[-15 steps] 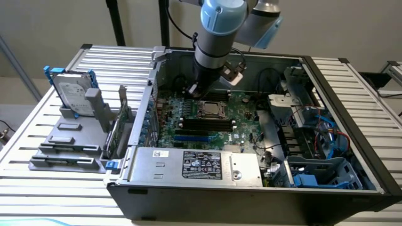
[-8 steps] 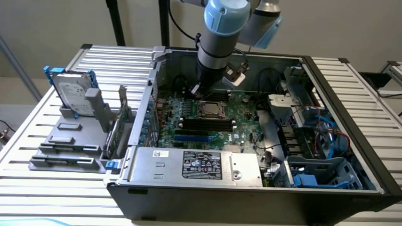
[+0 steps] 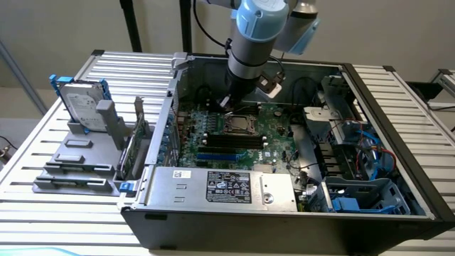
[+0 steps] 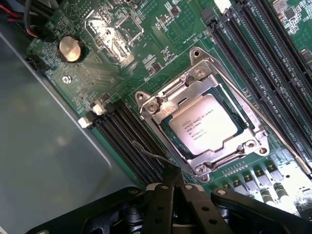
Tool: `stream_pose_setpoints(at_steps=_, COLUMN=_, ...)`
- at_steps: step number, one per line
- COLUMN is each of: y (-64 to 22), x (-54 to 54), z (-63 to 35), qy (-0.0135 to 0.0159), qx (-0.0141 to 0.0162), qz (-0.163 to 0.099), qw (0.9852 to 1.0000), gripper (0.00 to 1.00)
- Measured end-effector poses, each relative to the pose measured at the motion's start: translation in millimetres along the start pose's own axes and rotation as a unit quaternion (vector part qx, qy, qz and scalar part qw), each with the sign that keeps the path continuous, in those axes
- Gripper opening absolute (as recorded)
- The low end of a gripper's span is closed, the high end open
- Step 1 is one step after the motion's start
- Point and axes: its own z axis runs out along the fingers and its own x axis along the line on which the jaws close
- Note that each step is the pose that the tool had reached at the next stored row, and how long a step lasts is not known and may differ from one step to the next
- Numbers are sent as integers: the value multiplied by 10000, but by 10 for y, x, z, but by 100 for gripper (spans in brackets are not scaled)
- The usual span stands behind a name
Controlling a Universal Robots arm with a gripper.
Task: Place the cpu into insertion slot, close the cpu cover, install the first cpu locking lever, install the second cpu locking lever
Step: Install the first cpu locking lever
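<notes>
In the exterior view the end effector [image 3: 226,102] reaches down into the open computer case [image 3: 284,230] on the slatted desk [image 3: 42,213], just beside the insertion slot [image 3: 238,124]; in the wrist view the cpu [image 4: 207,124] sits in that slot, silver face up; the cpu cover [image 4: 191,87] lies closed around it; the end effector [image 4: 171,170] is fully closed, nothing seen between its fingers, its tip at a thin wire lever [image 4: 148,152]; whether they touch I cannot tell.
</notes>
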Motion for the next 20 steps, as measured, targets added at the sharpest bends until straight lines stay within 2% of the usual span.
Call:
stream_pose_setpoints(at_steps=3, y=4, x=4, z=-2, qy=-1, qx=0, qz=0, qw=10000, gripper=11)
stream_pose_setpoints(at_steps=7, y=-27, x=9, z=-88, qy=6, qx=4, qz=-2, qw=10000, gripper=11)
stream_pose_setpoints(at_steps=20, y=-315, x=-240, z=-104, qy=1, qx=5, qz=-51, qw=10000, gripper=11)
